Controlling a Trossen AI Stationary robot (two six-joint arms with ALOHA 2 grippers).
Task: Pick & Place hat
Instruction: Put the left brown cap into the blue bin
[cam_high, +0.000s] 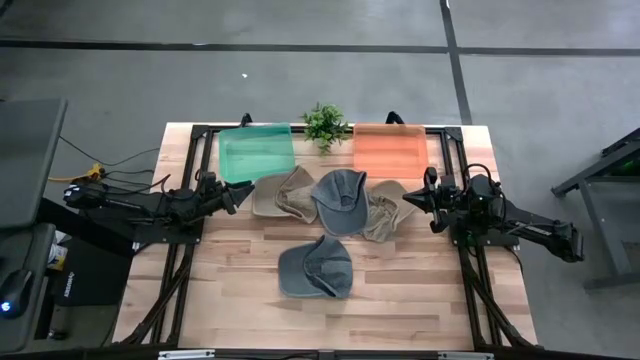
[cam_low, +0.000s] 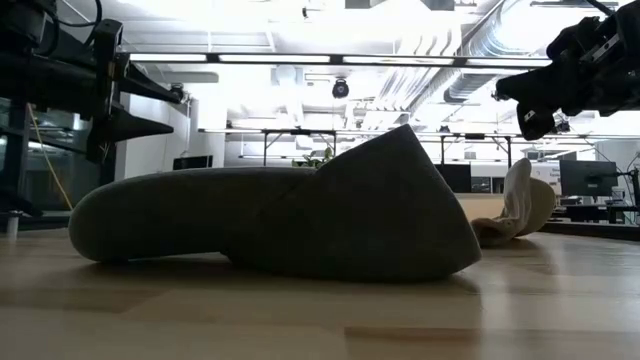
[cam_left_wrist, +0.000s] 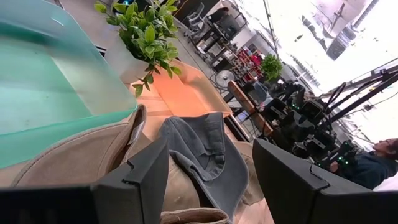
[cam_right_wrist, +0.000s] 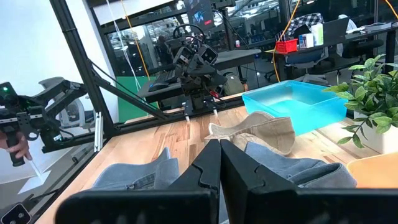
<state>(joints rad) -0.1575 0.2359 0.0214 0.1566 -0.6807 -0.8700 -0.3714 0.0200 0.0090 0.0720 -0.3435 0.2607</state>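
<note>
Four hats lie on the wooden table. A tan hat (cam_high: 283, 193) rests by the green bin, a grey cap (cam_high: 340, 200) partly lies on it at mid-table, and another tan hat (cam_high: 385, 215) sits to its right. A second grey cap (cam_high: 316, 268) lies nearer the near edge and fills the low view (cam_low: 300, 225). My left gripper (cam_high: 243, 193) (cam_left_wrist: 210, 149) is open and hovers just left of the first tan hat (cam_left_wrist: 74, 155). My right gripper (cam_high: 408, 200) (cam_right_wrist: 219, 146) is shut, raised off the table to the right of the hats.
At the far edge, a green bin (cam_high: 257, 152) and an orange bin (cam_high: 390, 150) flank a small potted plant (cam_high: 325, 124). Bare wood (cam_high: 420, 290) shows on the near half, on either side of the near grey cap. A person sits beyond the table (cam_left_wrist: 373, 165).
</note>
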